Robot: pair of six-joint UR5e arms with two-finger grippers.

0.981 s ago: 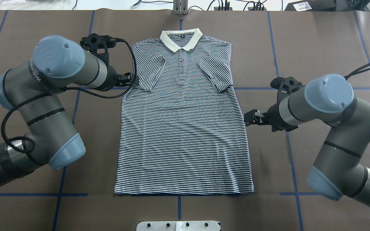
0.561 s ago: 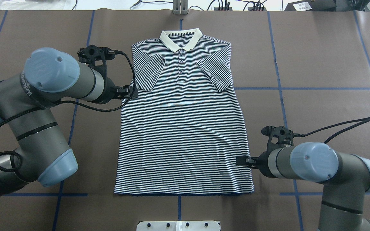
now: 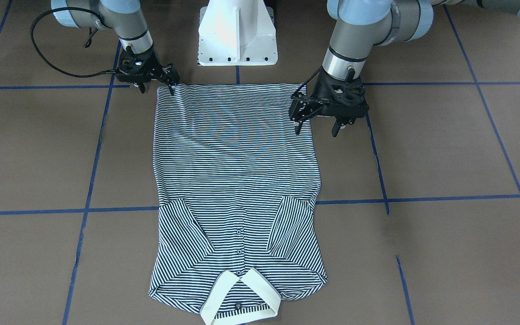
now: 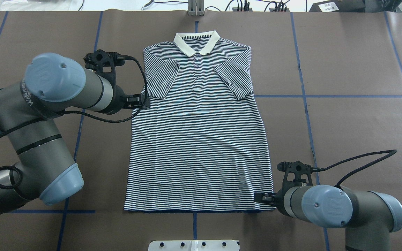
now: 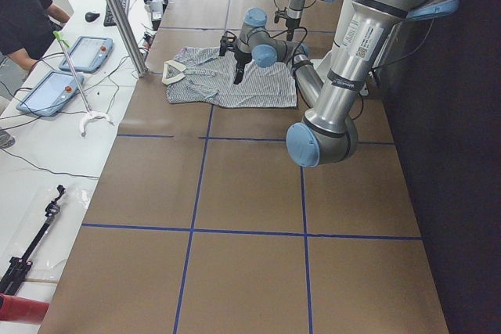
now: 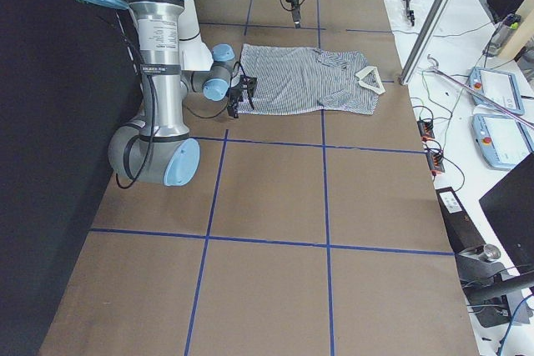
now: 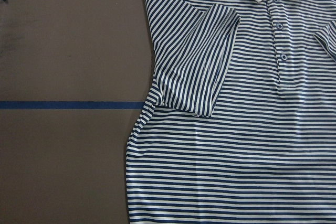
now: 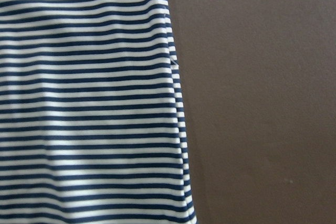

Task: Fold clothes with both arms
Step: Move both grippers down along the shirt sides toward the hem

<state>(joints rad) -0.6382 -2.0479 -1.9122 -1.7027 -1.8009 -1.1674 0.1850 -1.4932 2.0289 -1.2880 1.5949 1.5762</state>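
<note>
At centre left of the overhead frame the left gripper (image 4: 142, 101) hovers beside a sleeve (image 4: 161, 78), jaws wide and empty. The polo shirt (image 4: 197, 139) lies flat mid-frame: sleeves already folded in, the body fold not yet begun. Lower right, the right gripper (image 4: 261, 198) sits at the shirt's bottom corner, apparently spread too. The front-facing view shows the fingers more clearly than overhead does.

I work over a brown table (image 4: 354, 52) crossed by blue tape lines (image 4: 326, 96). In the left side view a black wall (image 5: 462, 193) fills the right of the frame. Along the left edge runs a white bench (image 5: 31, 170) with tablets (image 5: 48, 91) and a metal post (image 5: 117, 13). A person (image 5: 23, 17) stands at upper left. The light is bright and even.
</note>
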